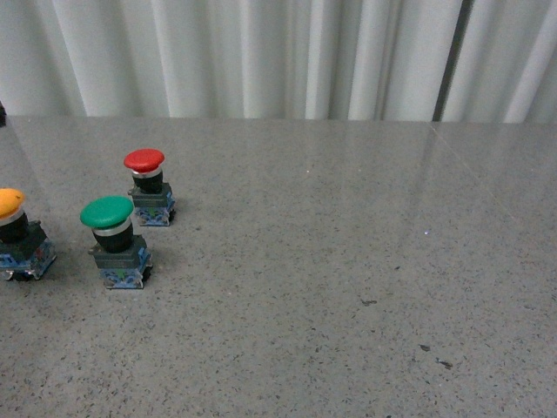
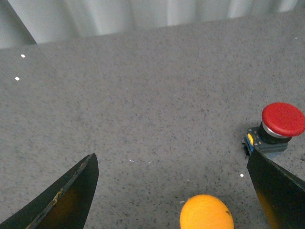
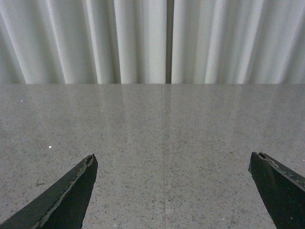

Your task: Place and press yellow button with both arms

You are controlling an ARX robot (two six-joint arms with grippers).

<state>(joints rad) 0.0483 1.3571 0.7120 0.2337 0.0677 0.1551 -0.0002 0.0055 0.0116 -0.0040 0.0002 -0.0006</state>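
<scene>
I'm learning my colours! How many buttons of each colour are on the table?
yellow button: 1
green button: 1
red button: 1
Total: 3 buttons

Three buttons stand on the worktop. The leftmost button stands left of the middle button, about level with it and apart. The rearmost button stands near the middle button, behind it and slightly right. A curtain hangs well behind the middle button, past the worktop's far edge.
</scene>
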